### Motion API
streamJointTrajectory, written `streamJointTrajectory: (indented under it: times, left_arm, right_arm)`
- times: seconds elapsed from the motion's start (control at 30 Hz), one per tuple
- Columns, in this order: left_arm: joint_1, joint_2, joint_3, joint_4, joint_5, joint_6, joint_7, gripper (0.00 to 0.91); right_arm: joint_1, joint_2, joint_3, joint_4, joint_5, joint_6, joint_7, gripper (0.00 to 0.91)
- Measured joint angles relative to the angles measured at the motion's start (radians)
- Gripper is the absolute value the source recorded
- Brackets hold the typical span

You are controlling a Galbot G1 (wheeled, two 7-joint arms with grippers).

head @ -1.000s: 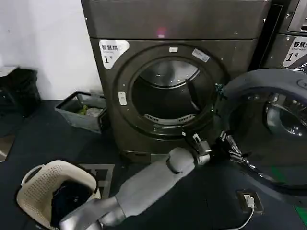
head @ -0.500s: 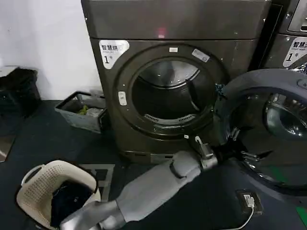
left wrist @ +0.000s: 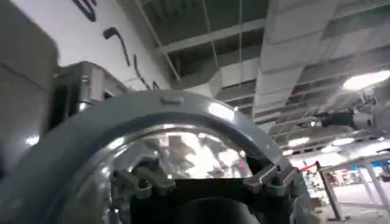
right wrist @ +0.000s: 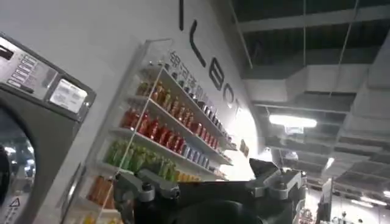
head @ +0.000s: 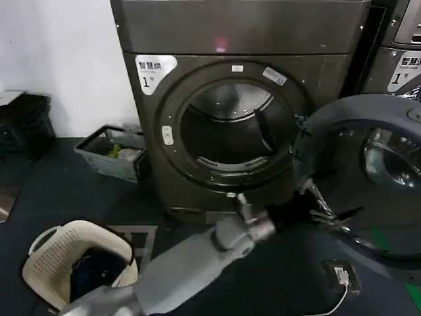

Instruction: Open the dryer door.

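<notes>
dryer [head: 197,131] centre frame, drum exposed, dryer door [head: 368,178] swung fully open at right, left gripper [head: 329,212] spread wide, empty, at door's lower inner rim, right gripper [right wrist: 210,182] spread wide, empty

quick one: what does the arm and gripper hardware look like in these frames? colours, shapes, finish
In the head view, the left arm is a smooth, rounded light-grey shell that narrows to a bulbous joint, then a small silver metal bracket at the wrist. Beyond it the left gripper is dark, with thin metallic fingers. The right gripper has a black body and silver-grey jointed finger links with round pivot screws. No loose cables or markings are visible.
</notes>
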Motion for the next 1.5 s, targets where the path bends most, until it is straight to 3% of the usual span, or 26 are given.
streamJointTrajectory:
  times: [0.47,0.67,1.03,1.5]
  left_arm:
    - [-0.002,0.385,-0.016,-0.14,0.163,0.165,0.045,0.907]
    - [-0.019,0.555,-0.006,-0.159,0.257,0.233,0.117,0.907]
    - [-0.004,0.789,-0.06,-0.114,0.457,0.308,0.218,0.907]
    - [0.017,0.853,-0.15,0.037,0.629,0.282,0.28,0.907]
  right_arm:
    - [0.0,-0.016,0.007,-0.019,-0.037,0.002,0.0,0.907]
    - [0.005,-0.025,0.004,-0.028,-0.05,0.002,-0.002,0.907]
    - [0.006,-0.038,0.007,-0.036,-0.075,0.006,-0.004,0.907]
    - [0.014,-0.036,-0.006,-0.034,-0.081,0.004,-0.004,0.907]
